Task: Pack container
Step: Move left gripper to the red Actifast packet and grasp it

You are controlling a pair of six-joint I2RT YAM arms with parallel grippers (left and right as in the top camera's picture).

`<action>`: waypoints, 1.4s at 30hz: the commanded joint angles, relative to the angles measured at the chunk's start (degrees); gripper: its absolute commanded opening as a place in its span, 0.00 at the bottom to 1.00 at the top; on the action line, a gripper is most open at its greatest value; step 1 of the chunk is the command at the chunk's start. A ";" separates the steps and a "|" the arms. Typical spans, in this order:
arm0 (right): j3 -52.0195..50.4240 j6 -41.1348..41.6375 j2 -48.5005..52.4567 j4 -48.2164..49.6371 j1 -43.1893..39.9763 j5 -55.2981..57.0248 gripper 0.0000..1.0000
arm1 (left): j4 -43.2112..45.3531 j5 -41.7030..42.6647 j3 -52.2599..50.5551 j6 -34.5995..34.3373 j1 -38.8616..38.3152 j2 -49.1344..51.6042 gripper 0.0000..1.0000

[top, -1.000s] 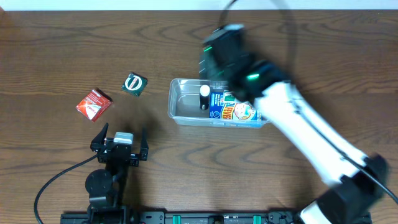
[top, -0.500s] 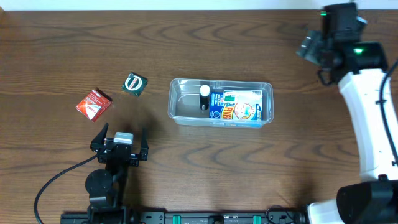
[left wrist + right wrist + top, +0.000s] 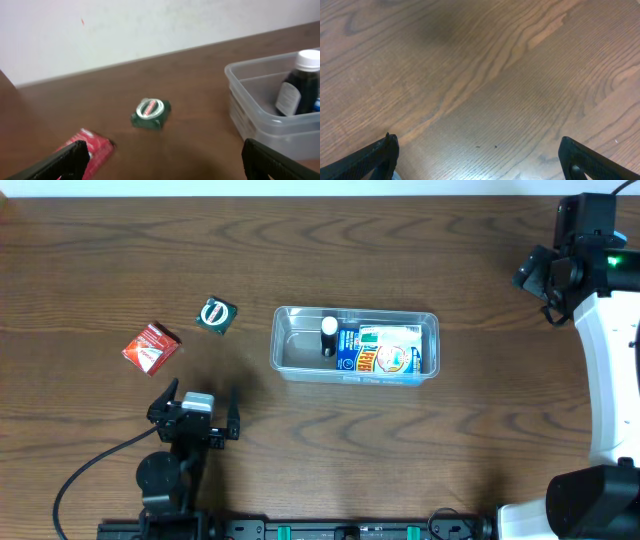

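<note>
The clear plastic container (image 3: 286, 356) sits mid-table and holds a dark bottle with a white cap (image 3: 329, 335) and a blue and white package (image 3: 385, 352). It also shows in the left wrist view (image 3: 260, 112) with the bottle (image 3: 299, 85). A red packet (image 3: 151, 346) and a green packet (image 3: 217, 314) lie on the table left of it; both show in the left wrist view, red (image 3: 92, 147) and green (image 3: 151, 113). My left gripper (image 3: 193, 415) is open and empty, near the front edge. My right gripper (image 3: 548, 275) is open and empty at the far right, over bare wood (image 3: 480, 100).
The white right arm (image 3: 610, 370) runs down the right side of the table. A black cable (image 3: 85, 475) loops at the front left. A pale wall (image 3: 150, 25) lies beyond the table's far edge.
My right arm has swung from over the container out to the far right edge. The left gripper and the packets have not moved.
</note>
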 commanded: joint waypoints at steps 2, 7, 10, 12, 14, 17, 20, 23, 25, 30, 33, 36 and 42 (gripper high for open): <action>-0.17 -0.22 0.26 -0.13 -0.55 0.59 0.99 | -9.42 1.99 11.96 -5.16 0.24 3.30 0.98; -0.17 -0.22 0.26 -0.13 -0.55 0.59 0.99 | -24.87 1.99 32.83 -5.14 0.24 19.17 0.98; -0.17 -0.22 0.26 -0.13 -0.55 0.59 0.99 | -35.58 1.97 46.58 -5.14 0.24 32.89 0.98; -0.17 -0.22 0.26 -0.13 -0.55 0.59 0.99 | -41.24 1.99 53.62 -5.18 0.24 40.50 0.98; -0.17 -0.22 0.26 -0.13 -0.55 0.59 0.99 | -47.08 1.99 60.39 -5.16 0.24 48.15 0.98; -0.17 -0.22 0.26 -0.13 -0.55 0.59 0.99 | -54.45 1.75 68.41 -4.11 0.26 58.71 0.98; -0.17 -0.22 0.26 -0.13 -0.55 0.59 0.99 | -55.87 0.17 70.93 -0.35 0.26 66.45 0.98; -0.17 -0.22 0.26 -0.13 -0.55 0.59 0.99 | -55.95 -3.13 70.93 0.07 1.68 72.70 0.98; -0.17 -0.22 0.26 -0.13 -0.55 0.59 0.99 | -56.33 -2.97 70.93 1.62 4.00 76.17 0.98; -0.17 -0.22 0.26 -0.13 -0.55 0.59 0.99 | -53.96 -2.95 70.93 1.62 11.65 81.07 0.98; -0.17 -0.22 0.26 -0.13 -0.55 0.59 0.99 | -49.68 -2.95 70.84 3.96 15.30 82.58 0.98; -0.17 -0.22 0.26 -0.13 -0.55 0.59 0.99 | -44.46 -2.97 70.82 10.05 16.11 83.97 0.98; -0.17 -0.22 0.26 -0.13 -0.55 0.59 0.99 | -41.40 -3.23 70.82 29.40 16.22 86.58 0.98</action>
